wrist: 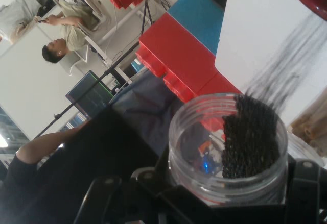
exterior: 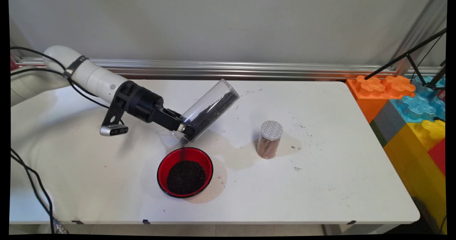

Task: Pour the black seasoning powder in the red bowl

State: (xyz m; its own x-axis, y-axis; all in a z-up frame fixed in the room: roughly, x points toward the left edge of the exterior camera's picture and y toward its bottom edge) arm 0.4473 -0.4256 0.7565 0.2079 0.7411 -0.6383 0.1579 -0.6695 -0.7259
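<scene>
Centre-left of frame, the black gripper [exterior: 183,128] is clamped on a clear plastic cylinder jar [exterior: 208,110], tilted mouth-down, grainy black granules [wrist: 250,137] spilling into the round red bowl [exterior: 185,172] just below.

Arm reaching in from the left, gripper clamped and tilted

You see your white arm [exterior: 89,76] enter from the upper left of the main view and slope down toward the centre, black cables trailing off it. Its black gripper [exterior: 184,127] sits left of centre, fingers closed around the clear jar [exterior: 208,110], which you hold tipped with its open mouth lowest.
</scene>
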